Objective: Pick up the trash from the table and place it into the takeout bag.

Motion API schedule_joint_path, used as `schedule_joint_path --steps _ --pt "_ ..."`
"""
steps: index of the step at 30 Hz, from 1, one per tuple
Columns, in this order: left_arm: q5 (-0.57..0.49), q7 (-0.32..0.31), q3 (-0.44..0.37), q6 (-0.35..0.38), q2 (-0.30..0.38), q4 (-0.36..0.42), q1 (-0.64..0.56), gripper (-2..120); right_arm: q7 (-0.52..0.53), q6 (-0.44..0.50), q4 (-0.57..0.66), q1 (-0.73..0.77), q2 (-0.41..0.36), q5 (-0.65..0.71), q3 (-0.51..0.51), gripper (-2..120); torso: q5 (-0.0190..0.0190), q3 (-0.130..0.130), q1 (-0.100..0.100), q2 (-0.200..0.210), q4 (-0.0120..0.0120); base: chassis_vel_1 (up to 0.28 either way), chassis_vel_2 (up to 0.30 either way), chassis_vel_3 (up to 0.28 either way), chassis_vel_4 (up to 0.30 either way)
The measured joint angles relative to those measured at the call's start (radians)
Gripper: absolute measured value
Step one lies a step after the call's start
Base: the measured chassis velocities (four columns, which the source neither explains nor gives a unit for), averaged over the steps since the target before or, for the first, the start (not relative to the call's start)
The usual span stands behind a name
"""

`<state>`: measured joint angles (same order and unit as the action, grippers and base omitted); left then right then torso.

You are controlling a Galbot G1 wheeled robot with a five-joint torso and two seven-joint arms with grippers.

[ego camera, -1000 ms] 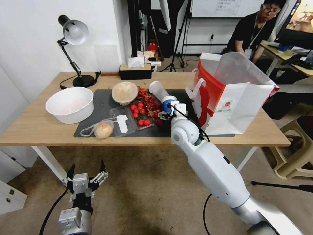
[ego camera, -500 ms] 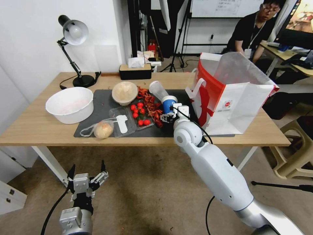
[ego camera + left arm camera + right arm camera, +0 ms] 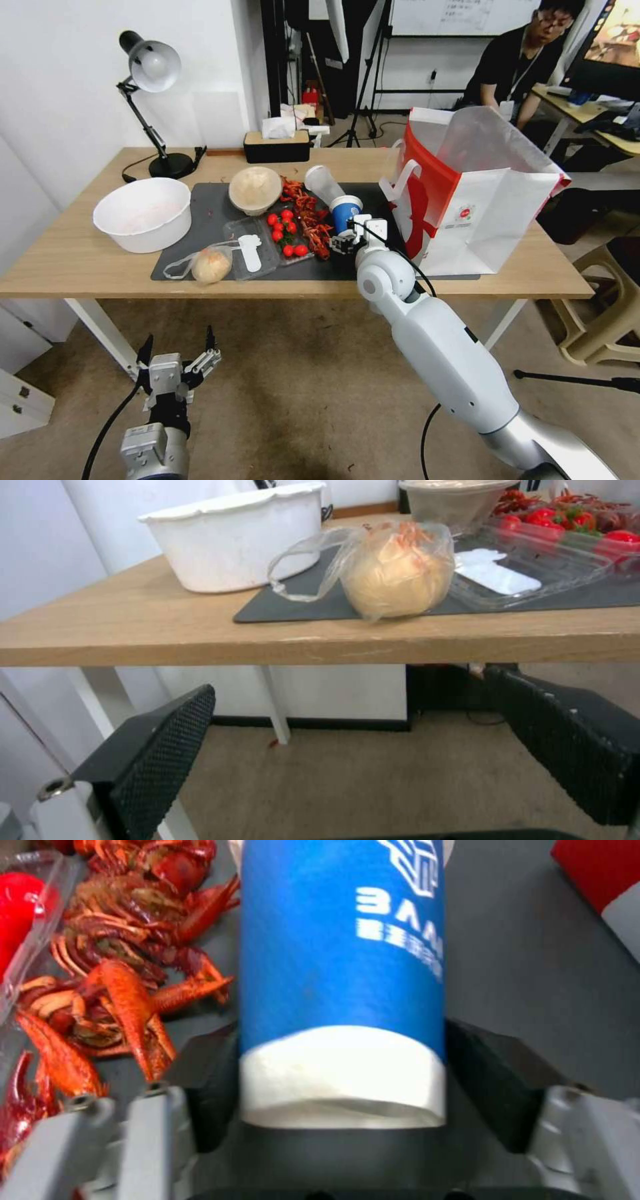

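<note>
My right gripper (image 3: pixel 340 1075) sits low at the base of the blue-and-white paper cup (image 3: pixel 340 965), black pads (image 3: pixel 490 1085) on both sides of the white bottom band, still closing on the cup. In the head view the right gripper (image 3: pixel 348 241) is over the dark grey mat (image 3: pixel 220 213), with the cup (image 3: pixel 345 212) just beyond it. Crayfish shells (image 3: pixel 113 990) lie right beside the cup on the side away from the takeout bag (image 3: pixel 467 193), not touching the fingers as far as I see. The bag stands open on the table (image 3: pixel 80 260), close to the cup's other side. A clear plastic cup (image 3: pixel 323 181) lies tipped behind the paper cup. Cherry tomatoes (image 3: pixel 285 233) sit in a clear tray, round tan bowl (image 3: pixel 255 188) behind them, bun in clear bag (image 3: pixel 397 575) at the mat's near edge, white bowl (image 3: pixel 143 213) further left. My left gripper (image 3: pixel 175 363) is held in front of the table at about table-top height, fingers spread wide, holding nothing.
</note>
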<state>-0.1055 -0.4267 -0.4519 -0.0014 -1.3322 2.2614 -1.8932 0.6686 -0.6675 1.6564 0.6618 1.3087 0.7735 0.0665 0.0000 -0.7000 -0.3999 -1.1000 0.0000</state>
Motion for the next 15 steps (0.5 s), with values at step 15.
schedule_joint_path --steps 15 --pt "0.010 0.000 0.004 -0.004 -0.003 0.005 -0.005 100 -0.056 0.061 0.029 0.008 -0.034 -0.085 0.006 29 0.0001 0.000 0.000 0.000 0.0000 0.000 0.000 0.000 0.000"
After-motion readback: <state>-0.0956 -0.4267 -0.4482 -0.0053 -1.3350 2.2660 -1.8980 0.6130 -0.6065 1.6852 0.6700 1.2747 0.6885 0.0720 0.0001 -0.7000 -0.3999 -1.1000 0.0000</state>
